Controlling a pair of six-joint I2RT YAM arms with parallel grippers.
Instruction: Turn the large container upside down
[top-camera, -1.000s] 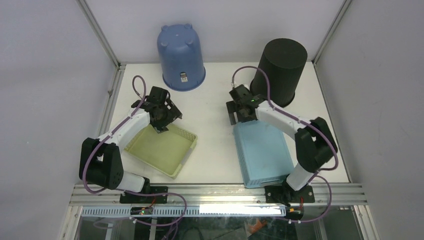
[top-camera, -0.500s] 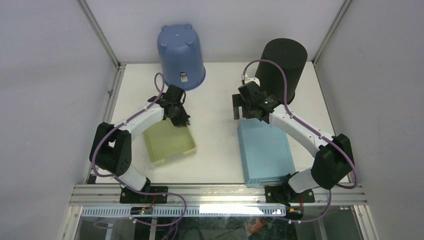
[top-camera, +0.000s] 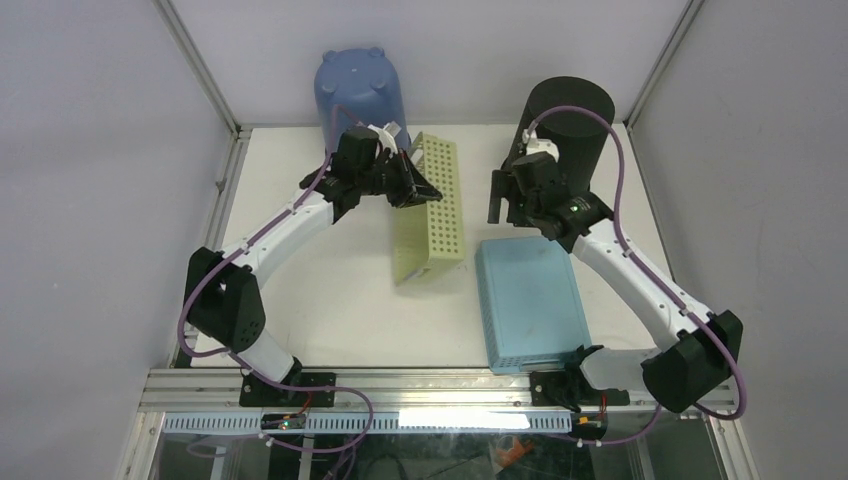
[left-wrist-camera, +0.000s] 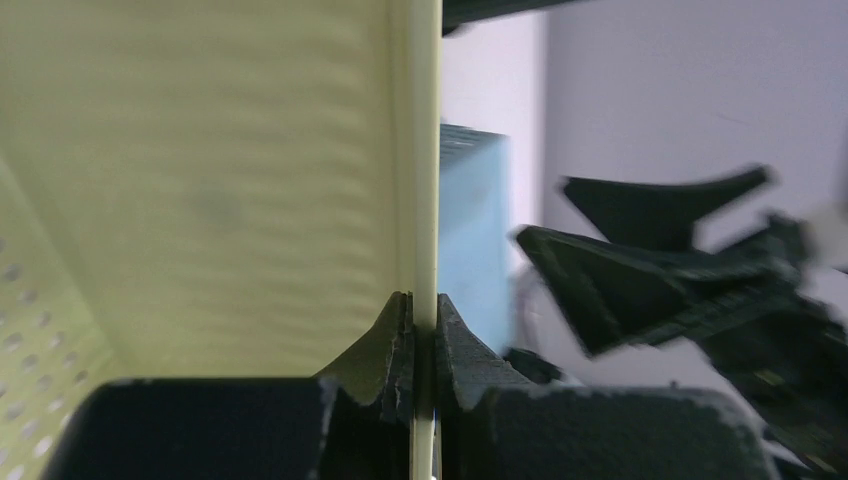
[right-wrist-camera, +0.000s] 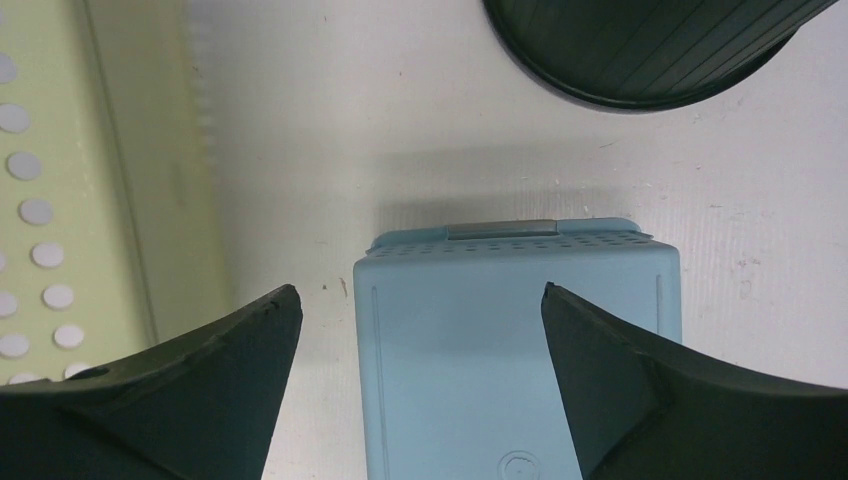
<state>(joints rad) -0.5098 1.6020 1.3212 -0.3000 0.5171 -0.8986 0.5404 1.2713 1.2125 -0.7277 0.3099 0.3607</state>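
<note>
The large container (top-camera: 440, 205), a yellow-green perforated basket, stands steeply on edge in the middle of the table. Its left edge is low by the table and its right edge is raised. My left gripper (top-camera: 416, 188) is shut on the raised wall. In the left wrist view the fingertips (left-wrist-camera: 395, 325) pinch the thin rim (left-wrist-camera: 427, 150) on both sides, and the basket's inside (left-wrist-camera: 200, 150) fills the left. My right gripper (top-camera: 502, 203) hangs open above the far end of a light blue container (top-camera: 530, 305), holding nothing; its jaws (right-wrist-camera: 419, 290) stand wide apart.
The light blue container (right-wrist-camera: 515, 340) lies bottom-up at the right front. An upturned black bin (top-camera: 565, 115) stands at the back right and an upturned blue bucket (top-camera: 355, 85) at the back left. The basket's wall (right-wrist-camera: 100, 180) is close on the right gripper's left.
The left gripper shut on the basket's wall, then lifted and swung it toward the table's middle, tipping it from flat to standing on edge. The right gripper rose and backed toward the black bin.
</note>
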